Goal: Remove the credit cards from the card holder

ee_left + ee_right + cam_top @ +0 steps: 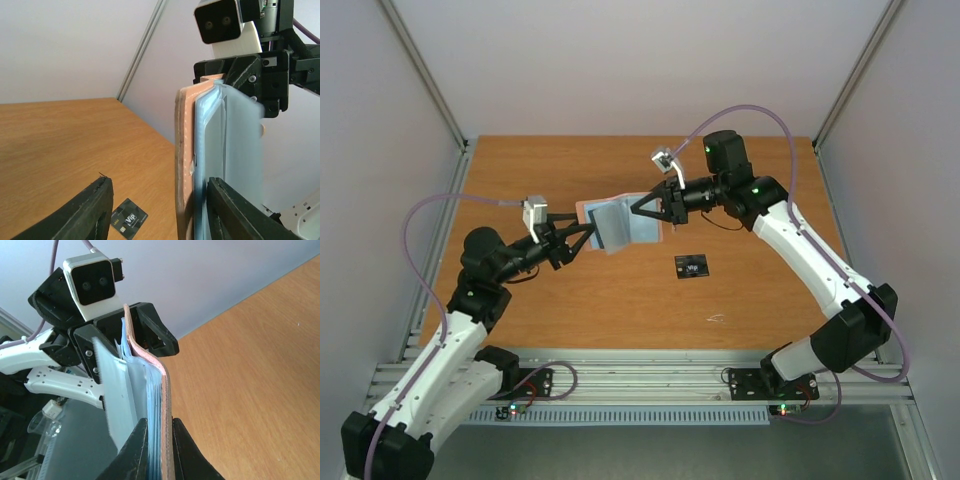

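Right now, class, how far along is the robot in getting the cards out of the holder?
Done: one black card lies on the table. In hand: the right jaws pinch the card holder above the table, the left jaws open around its other edge. Left: no other card shows outside the holder; any inside remain.

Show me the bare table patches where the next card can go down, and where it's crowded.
Free: the near-centre wood of the table between the black card and the front edge; also the far strip between the card holder and the back wall. Crowded: mid-table, where left fingers and right fingers meet at the holder.
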{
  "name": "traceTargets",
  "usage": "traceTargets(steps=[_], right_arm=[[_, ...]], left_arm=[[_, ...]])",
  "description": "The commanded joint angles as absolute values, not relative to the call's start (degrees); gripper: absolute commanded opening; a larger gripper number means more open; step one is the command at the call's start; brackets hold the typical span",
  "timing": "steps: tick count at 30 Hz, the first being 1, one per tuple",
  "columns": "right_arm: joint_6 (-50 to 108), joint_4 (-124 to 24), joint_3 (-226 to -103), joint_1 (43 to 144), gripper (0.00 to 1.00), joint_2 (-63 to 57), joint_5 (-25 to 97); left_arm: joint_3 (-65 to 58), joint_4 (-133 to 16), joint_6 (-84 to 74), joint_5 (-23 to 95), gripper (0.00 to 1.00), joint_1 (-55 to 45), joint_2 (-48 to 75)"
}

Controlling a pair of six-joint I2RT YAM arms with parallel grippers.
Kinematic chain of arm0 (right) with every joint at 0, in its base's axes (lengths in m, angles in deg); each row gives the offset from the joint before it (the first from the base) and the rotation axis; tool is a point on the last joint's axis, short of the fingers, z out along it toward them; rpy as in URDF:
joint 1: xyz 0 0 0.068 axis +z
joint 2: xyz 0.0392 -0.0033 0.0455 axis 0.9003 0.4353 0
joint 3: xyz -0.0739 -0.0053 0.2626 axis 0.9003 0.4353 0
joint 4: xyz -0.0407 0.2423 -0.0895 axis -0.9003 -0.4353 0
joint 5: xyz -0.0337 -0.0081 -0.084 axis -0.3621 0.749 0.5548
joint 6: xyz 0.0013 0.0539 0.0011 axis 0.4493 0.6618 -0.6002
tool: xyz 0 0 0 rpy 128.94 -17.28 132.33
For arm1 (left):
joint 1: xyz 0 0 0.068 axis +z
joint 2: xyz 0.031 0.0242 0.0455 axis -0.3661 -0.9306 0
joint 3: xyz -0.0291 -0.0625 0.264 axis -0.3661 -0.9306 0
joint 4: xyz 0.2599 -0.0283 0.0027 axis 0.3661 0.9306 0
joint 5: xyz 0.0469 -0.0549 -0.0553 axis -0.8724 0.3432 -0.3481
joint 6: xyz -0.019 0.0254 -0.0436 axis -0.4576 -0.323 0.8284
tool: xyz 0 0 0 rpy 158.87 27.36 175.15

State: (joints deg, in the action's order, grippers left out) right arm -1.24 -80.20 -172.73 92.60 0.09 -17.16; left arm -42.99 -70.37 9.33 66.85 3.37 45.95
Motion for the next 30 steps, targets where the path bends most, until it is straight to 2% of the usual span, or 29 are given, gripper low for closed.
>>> traceTargets(steps=[1, 6, 13, 15, 16, 18, 19, 20, 21, 24, 27, 29, 30], right_arm=[[0.3, -77.8, -174.8, 93.4, 0.01, 1.3, -16.6], [-0.3, -77.9, -175.3, 94.5, 0.01, 2.0, -15.7], [0.5, -76.3, -176.4, 95.5, 0.01, 3.6, -16.5], [0.9, -75.8, -176.7, 95.6, 0.01, 4.0, -16.8], [0.9, -75.5, -176.8, 95.5, 0.01, 4.2, -16.8], [0.9, -75.4, -176.8, 95.6, 0.04, 4.5, -16.5], [0.7, -75.8, -176.7, 95.5, 0.12, 4.5, -15.2], [0.5, -76.3, -176.5, 95.2, 0.22, 4.5, -13.4], [0.6, -76.7, -176.1, 94.7, 0.31, 4.4, -11.1], [4.7, -77.7, -174.6, 90.6, 0.45, 3.8, -3.8], [6.4, -81.1, -174.2, 87.7, 0.47, 3.1, 5.1], [5.1, -84.5, -175.2, 87.6, 0.48, 3.5, 8.5], [5.1, -85.2, -175.5, 87.6, 0.47, 3.7, 8.5]], left_arm=[[-41.3, -72.0, 8.0, 67.9, 0.52, 2.9, 45.5], [-41.0, -71.7, 8.0, 67.5, 0.56, 3.0, 45.0], [-40.9, -72.0, 7.6, 68.4, 0.55, 2.8, 44.3], [-40.9, -72.0, 7.4, 68.5, 0.45, 2.8, 44.2], [-40.9, -72.0, 7.3, 68.6, 0.35, 2.8, 44.2], [-41.0, -72.1, 7.1, 68.7, 0.09, 2.8, 44.4], [-41.0, -71.8, 7.1, 68.4, 0.02, 2.8, 44.5], [-41.0, -71.2, 6.9, 67.4, 0.00, 2.8, 44.6], [-40.8, -69.5, 6.7, 65.1, 0.00, 2.8, 44.7], [-39.2, -59.6, 2.3, 51.0, 0.00, 2.6, 44.4], [-39.2, -52.7, -12.9, 30.7, 0.00, 1.2, 42.6], [-41.3, -54.9, -29.0, 20.4, 0.00, -0.1, 40.6], [-43.9, -57.5, -42.3, 17.6, 0.00, -0.7, 39.8]])
